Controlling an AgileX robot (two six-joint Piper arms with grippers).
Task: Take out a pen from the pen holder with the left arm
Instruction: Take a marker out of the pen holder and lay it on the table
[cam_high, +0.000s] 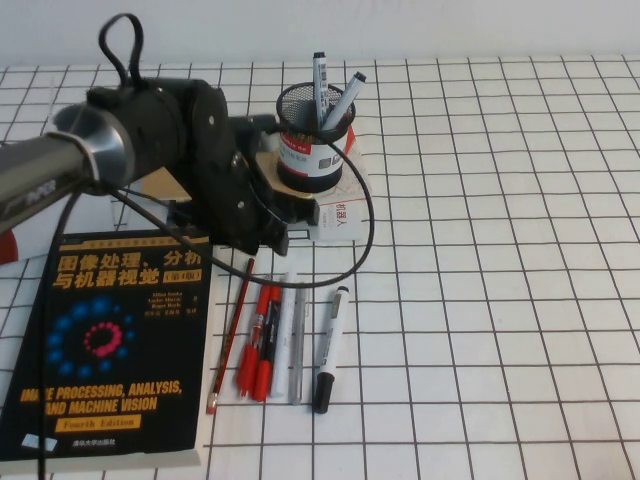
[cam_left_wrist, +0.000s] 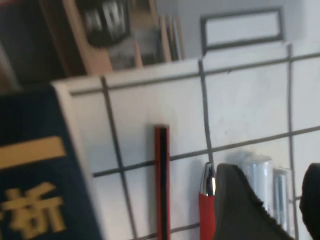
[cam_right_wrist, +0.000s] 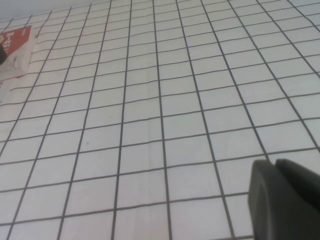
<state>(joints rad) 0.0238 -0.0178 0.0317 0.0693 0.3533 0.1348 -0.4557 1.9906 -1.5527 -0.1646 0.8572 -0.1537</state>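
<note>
Left gripper (cam_left_wrist: 276, 200): low over the loose pens lying on the table, jaws apart, gripping nothing; the silver pens (cam_left_wrist: 261, 182) lie in the gap.
Pen holder (cam_high: 312, 140): upright just behind the left arm, with two markers (cam_high: 320, 80) standing in it.
High view only: the holder and the black marker (cam_high: 330, 350); the left fingers are hidden under the wrist.
Right gripper (cam_right_wrist: 274, 167): seen only in the right wrist view, fingers together over the grid table (cam_right_wrist: 150, 100).

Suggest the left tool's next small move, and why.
Probably lift the left tool straight up, clear of the silver pen. Its fingers stand apart either side of that pen, which lies on the table beside the red pens. Two markers stand in the holder. The right tool is parked over the same table.
</note>
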